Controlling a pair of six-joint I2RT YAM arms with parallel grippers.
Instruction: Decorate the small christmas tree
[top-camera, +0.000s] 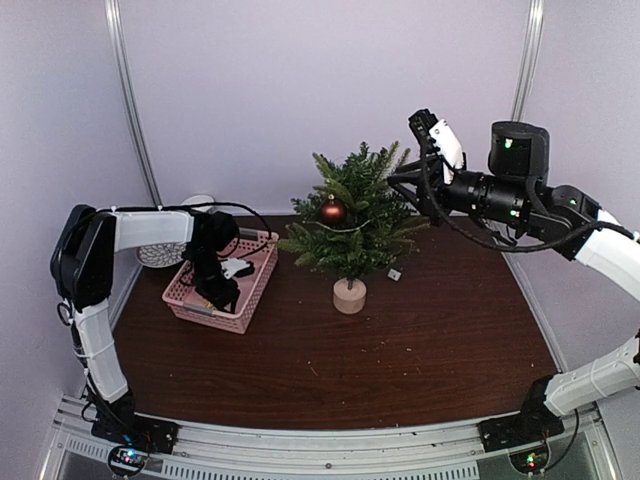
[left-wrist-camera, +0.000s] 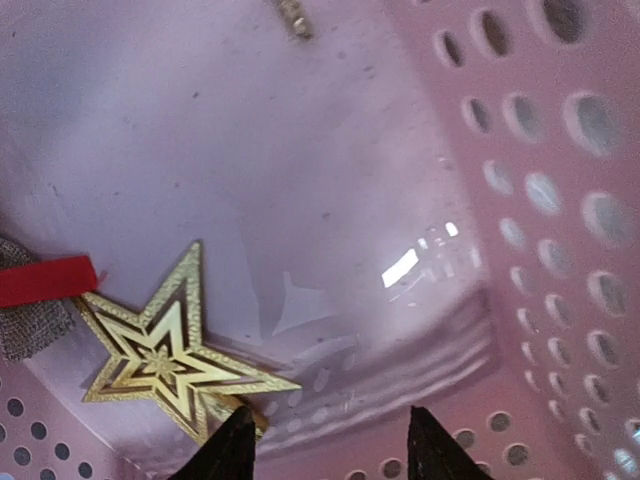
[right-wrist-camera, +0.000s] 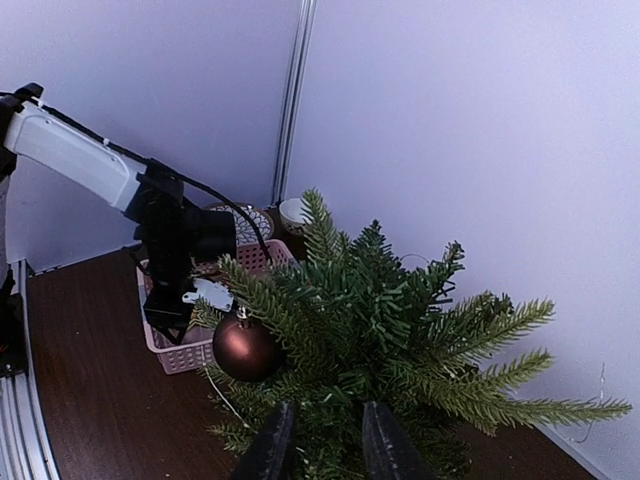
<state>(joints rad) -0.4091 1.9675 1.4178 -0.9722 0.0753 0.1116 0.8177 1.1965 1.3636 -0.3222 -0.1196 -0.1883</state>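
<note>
Top view: small christmas tree (top-camera: 352, 215) stands upright mid-table (top-camera: 440, 340) on its stump base (top-camera: 349, 296), 1 brown bauble (top-camera: 332, 210) hung on its upper left. Pink basket (top-camera: 215, 318) sits left of tree, apart.

L wrist view: left gripper (left-wrist-camera: 330, 440), jaws spread and empty, hovers inside that basket, gold star (left-wrist-camera: 165, 355) just beside it.

R wrist view: right gripper (right-wrist-camera: 325, 415) sits just off tree's right side, fingers narrowly apart; can't tell if it pinches anything.

Tree likely light and tippy, branches springy. Prob. best steadied at trunk or stump, not needle tips.
</note>
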